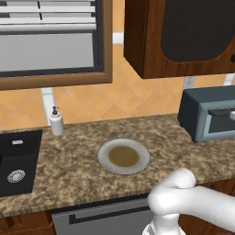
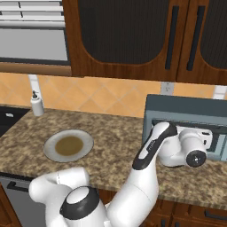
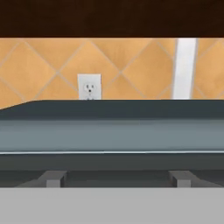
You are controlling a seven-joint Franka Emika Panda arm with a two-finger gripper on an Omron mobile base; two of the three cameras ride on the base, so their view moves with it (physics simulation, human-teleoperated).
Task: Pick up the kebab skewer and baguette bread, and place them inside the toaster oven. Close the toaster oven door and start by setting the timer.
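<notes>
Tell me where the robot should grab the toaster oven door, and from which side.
Take the toaster oven door by its dark horizontal handle bar near the top edge. Come from the front, fingers above and below the bar. In the hand view no gap behind the bar for a finger can be made out. The glass panel is flat and probably gives no hold.

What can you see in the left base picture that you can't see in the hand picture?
The left base picture has the plate, the soap bottle, the black sink, the speckled counter and a window. The hand picture has a white wall outlet behind the oven, seen close up over its top edge. Both have the toaster oven and the orange tiled wall.
</notes>
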